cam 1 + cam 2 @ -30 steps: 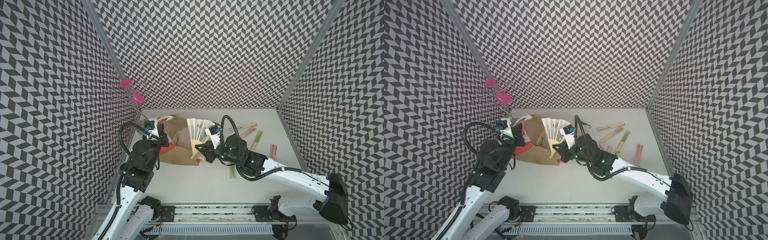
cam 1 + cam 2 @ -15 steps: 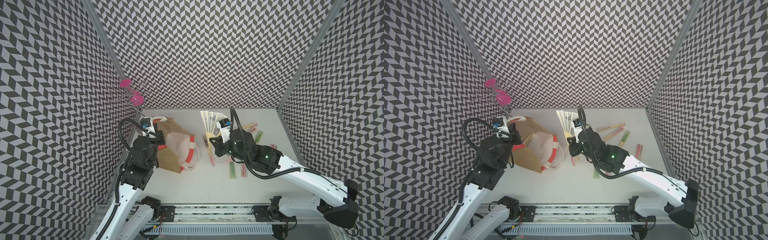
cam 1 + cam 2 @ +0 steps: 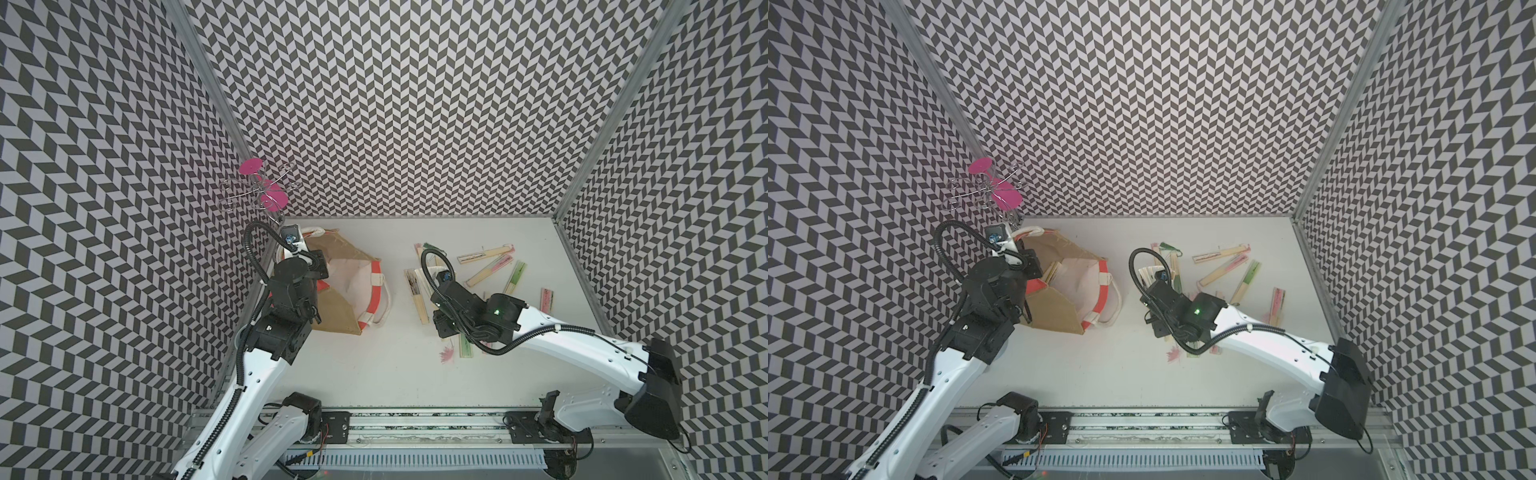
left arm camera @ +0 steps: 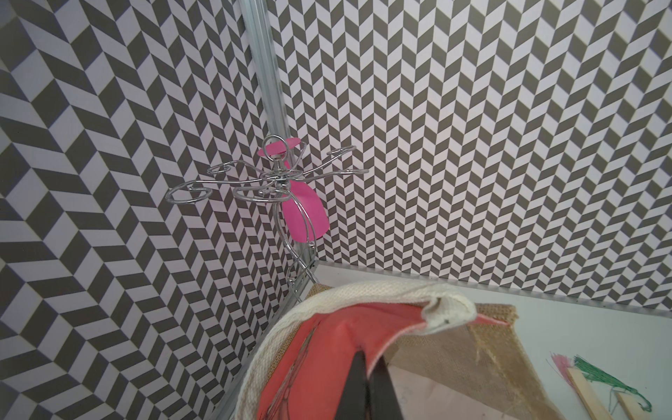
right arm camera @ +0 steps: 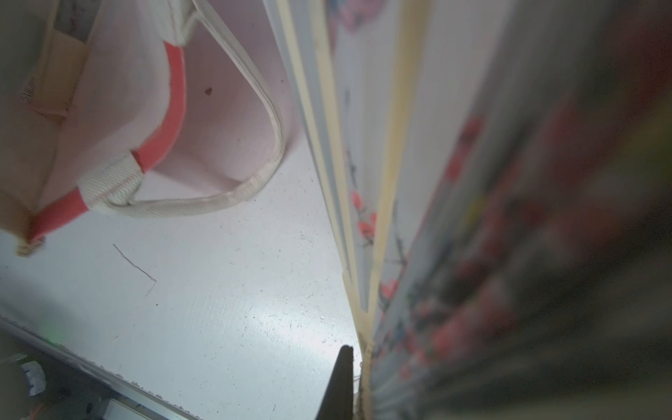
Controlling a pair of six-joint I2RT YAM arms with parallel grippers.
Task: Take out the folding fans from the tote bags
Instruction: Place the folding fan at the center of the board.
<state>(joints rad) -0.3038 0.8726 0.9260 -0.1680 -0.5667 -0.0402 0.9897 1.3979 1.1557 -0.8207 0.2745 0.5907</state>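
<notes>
Nearest the front edge, the right gripper (image 5: 358, 360) is pressed shut on the base of a fan (image 5: 396, 152). One black finger (image 5: 342, 378) shows against the ribs, the other is lost behind the blurred painted paper, and in both top views the wrist covers the jaws. A second ago this arm reached to the bag's mouth, where the fan lay spread. Half a second ago it held the fan clear of the bag, fanned wide toward the back wall. Now it has swung nearer and to the right, and the fan sits low over the table (image 3: 374, 374) with its pleats still spread open. A pink tassel (image 3: 446, 355) lies just beside the arm. Farther back on the left, the bag (image 3: 332, 307) lies on its side, mouth toward the right arm, one handle on the table. It slumped flatter a second ago, and now its white lining gapes open, with what look like pale sticks inside. The left gripper (image 4: 368, 363) stays pinched on the bag's red-orange rim, barely moved. Beyond the right arm the loose fans (image 3: 488, 270) lie scattered as before, and the wire stand (image 3: 259, 195) is unchanged in the far left corner.
</notes>
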